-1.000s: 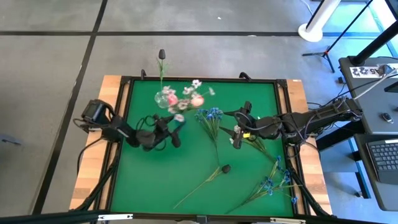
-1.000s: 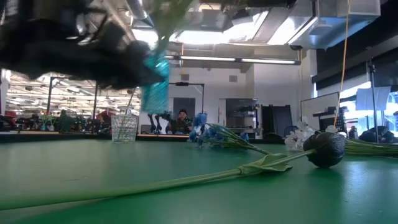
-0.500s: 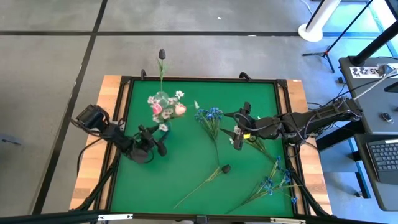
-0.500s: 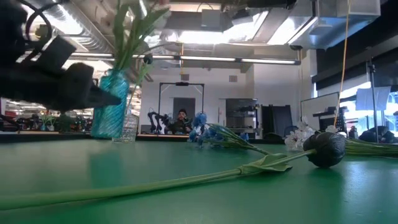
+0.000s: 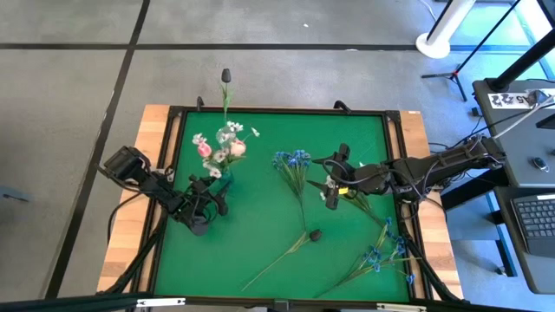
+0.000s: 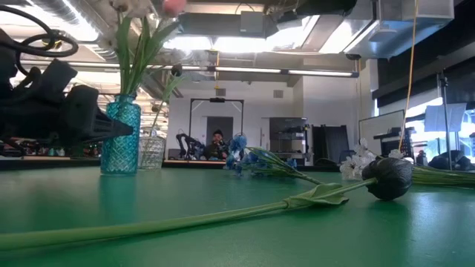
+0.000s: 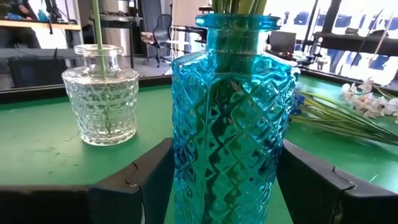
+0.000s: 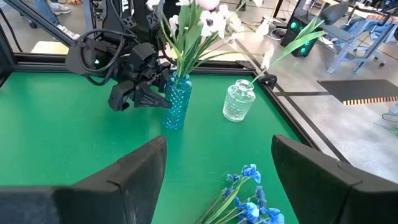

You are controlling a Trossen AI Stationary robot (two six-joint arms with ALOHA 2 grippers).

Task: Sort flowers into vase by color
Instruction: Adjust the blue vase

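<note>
A blue patterned glass vase (image 7: 230,124) stands upright on the green table (image 5: 260,225), holding pink tulips and white sprays (image 5: 218,147). My left gripper (image 5: 217,186) is shut on it from the table's left. Just behind it stands a clear glass vase (image 7: 102,99) holding a dark tulip bud's stem (image 5: 225,87). My right gripper (image 5: 328,189) is open above the table's right half, beside a blue cluster (image 5: 293,160) that lies flat. Another dark tulip bud (image 6: 387,178) lies on its side near the middle. My left gripper holds the blue vase by its body (image 7: 186,155), below the neck, pinched between the two fingers (image 7: 146,180), one on each side. The fingers come in level from the table's left (image 6: 111,127). The vase is upright with its base on the table (image 6: 119,169).
More blue flowers (image 5: 381,251) lie near the table's right near corner, and white blossoms (image 6: 360,159) lie by the right arm. A raised black rim (image 5: 277,111) frames the table. Green surface shows bare between the blue vase and the lying tulip stem (image 5: 277,260).
My left gripper has carried the blue vase with its flowers toward the table's left and near edges and lowered it. The vase was lifted and tilted; now it is upright with its base on the table, close to the clear vase.
</note>
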